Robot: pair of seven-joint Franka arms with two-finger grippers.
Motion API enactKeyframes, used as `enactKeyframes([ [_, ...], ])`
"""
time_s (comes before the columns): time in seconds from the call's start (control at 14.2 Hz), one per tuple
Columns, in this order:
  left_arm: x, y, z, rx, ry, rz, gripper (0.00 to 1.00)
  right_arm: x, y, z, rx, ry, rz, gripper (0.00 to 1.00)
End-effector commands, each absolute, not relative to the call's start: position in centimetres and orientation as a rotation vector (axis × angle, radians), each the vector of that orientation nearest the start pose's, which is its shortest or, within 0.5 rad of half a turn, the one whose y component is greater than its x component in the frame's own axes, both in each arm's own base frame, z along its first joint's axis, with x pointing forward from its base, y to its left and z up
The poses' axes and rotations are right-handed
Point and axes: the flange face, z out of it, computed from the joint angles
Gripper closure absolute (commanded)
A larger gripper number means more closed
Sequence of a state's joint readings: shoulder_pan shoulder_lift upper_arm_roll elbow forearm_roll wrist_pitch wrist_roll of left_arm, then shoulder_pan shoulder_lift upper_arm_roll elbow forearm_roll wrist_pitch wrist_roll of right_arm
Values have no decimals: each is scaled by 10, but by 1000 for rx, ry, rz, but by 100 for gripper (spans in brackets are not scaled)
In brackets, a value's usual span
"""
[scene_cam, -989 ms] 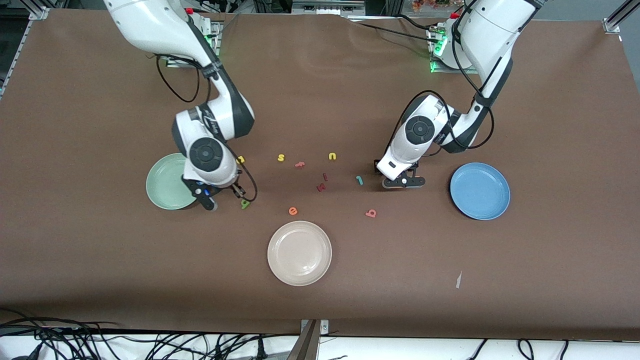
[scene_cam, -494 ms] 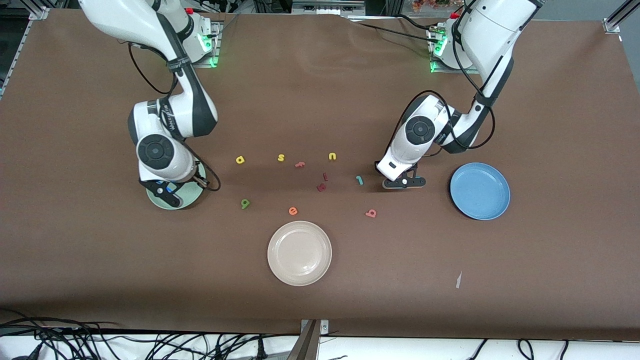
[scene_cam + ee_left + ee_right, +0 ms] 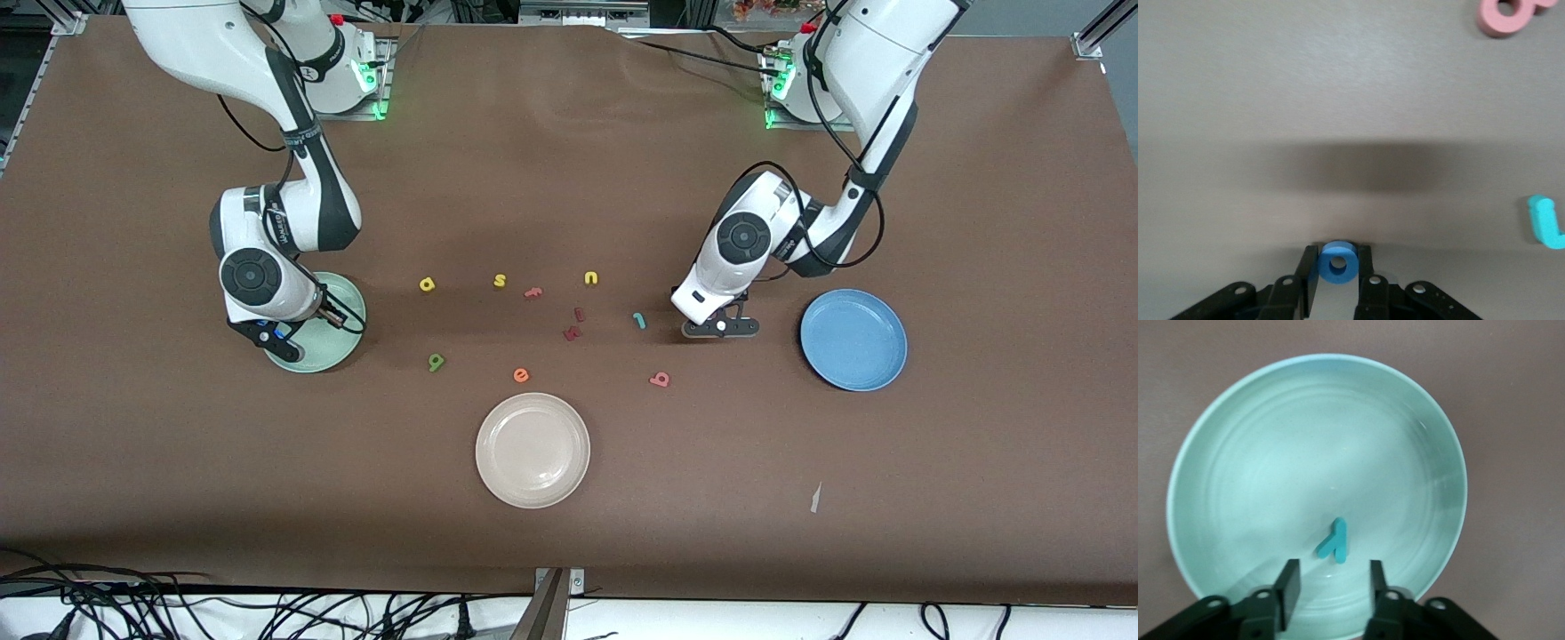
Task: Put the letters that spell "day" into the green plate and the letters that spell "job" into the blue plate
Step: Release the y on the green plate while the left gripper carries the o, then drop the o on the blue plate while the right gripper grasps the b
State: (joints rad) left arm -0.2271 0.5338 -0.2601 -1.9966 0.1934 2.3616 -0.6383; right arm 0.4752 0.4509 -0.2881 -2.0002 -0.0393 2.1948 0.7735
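Observation:
My right gripper (image 3: 283,342) (image 3: 1333,587) hangs open over the green plate (image 3: 336,342) (image 3: 1258,440). The teal "y" (image 3: 1335,540) lies flat in that plate, just ahead of the fingers and free of them. My left gripper (image 3: 720,327) (image 3: 1338,280) is low at the table between the teal "j" (image 3: 638,320) (image 3: 1545,221) and the blue plate (image 3: 853,339), shut on the blue "o" (image 3: 1338,263). The salmon "b" (image 3: 659,380) (image 3: 1501,13), green "d" (image 3: 436,362) and yellow "a" (image 3: 428,284) lie loose on the cloth.
Mid-table lie a yellow "s" (image 3: 500,281), a yellow "u" (image 3: 591,278), a pink "f" (image 3: 532,292), an orange "e" (image 3: 521,375) and two dark red letters (image 3: 574,324). A cream plate (image 3: 532,450) sits nearer the front camera.
My right gripper swung from beside the green "d" to over the green plate and opened, leaving the teal "y" in it. My left gripper closed on the blue "o".

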Motion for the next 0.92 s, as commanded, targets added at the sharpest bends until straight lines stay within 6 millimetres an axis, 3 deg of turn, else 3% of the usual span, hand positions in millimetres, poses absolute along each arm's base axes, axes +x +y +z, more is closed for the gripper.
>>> enactKeyframes([
  [0.0,546,-262,214,-3020,16,217,96,578,154,261,-3150,1010,202,0],
  [0.14,558,-238,228,-3033,67,215,98,595,186,272,-3093,1072,121,0],
  [0.28,566,-206,242,-3017,154,263,98,615,219,263,-3040,1142,82,0],
  [0.49,584,-136,257,-3011,380,308,98,644,258,251,-2947,1209,47,1],
  [0.56,589,-111,259,-3009,470,319,98,647,262,239,-2955,1210,52,2],
  [0.71,595,-74,254,-2985,670,335,98,646,267,219,-2974,1177,27,21],
  [0.85,599,-42,245,-2940,814,354,96,648,271,208,-2950,1180,-6,26],
])
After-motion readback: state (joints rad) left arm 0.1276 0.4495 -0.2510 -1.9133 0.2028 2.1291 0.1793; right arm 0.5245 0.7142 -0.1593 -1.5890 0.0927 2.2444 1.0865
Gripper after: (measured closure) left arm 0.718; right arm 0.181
